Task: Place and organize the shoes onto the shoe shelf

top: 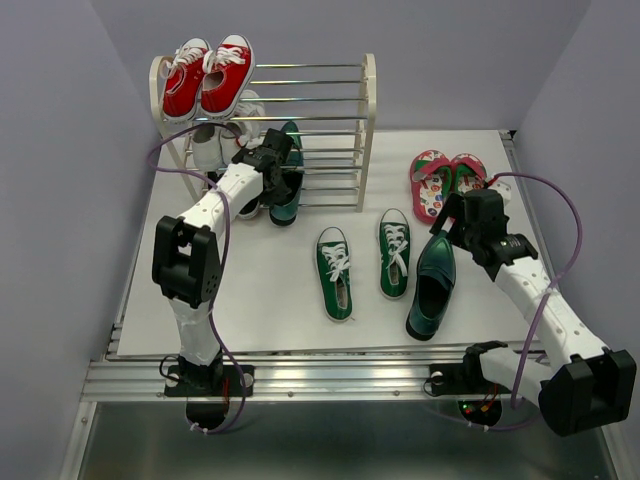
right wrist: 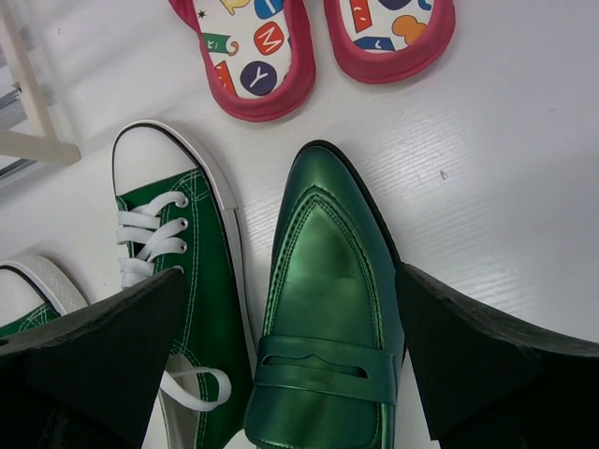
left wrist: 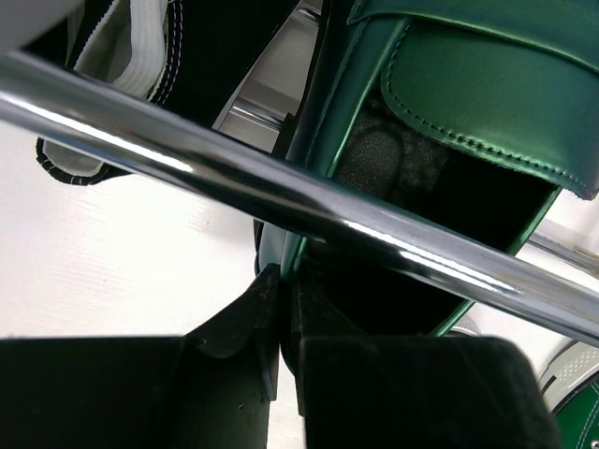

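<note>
The left gripper [left wrist: 281, 304] is pinched together on the side wall of one loafer [left wrist: 487, 84], low in the left half of the shelf [top: 368, 100]. A rod [left wrist: 234, 178] crosses just in front of the grip, and whether the sole already lies on the bottom rods cannot be told. To do this step well, I judge the shoe should go in level until rods carry both heel and toe. It should stay clear of the black-and-white sneaker [left wrist: 112, 56] just beside it and be let go only once it sits steady. The gripper then needs to back out past that rod without catching it or dragging the shoe along. Room toward the shelf's right should be left for its mate. The second loafer [top: 430, 290] lies on the table [top: 250, 300], well out in front of the shelf's right end. The right gripper [right wrist: 290, 276] hangs tilted over its toe end with its fingers [right wrist: 103, 355] spread wide, one on each side of the shoe and neither touching it. A green sneaker [right wrist: 187, 281] lies just beside that loafer on its shelf side, so the finger there has little room coming down. The flip-flops [top: 447, 180] lie near the shelf's right frame, and the red sneakers [top: 207, 75] sit on its top tier.
</note>
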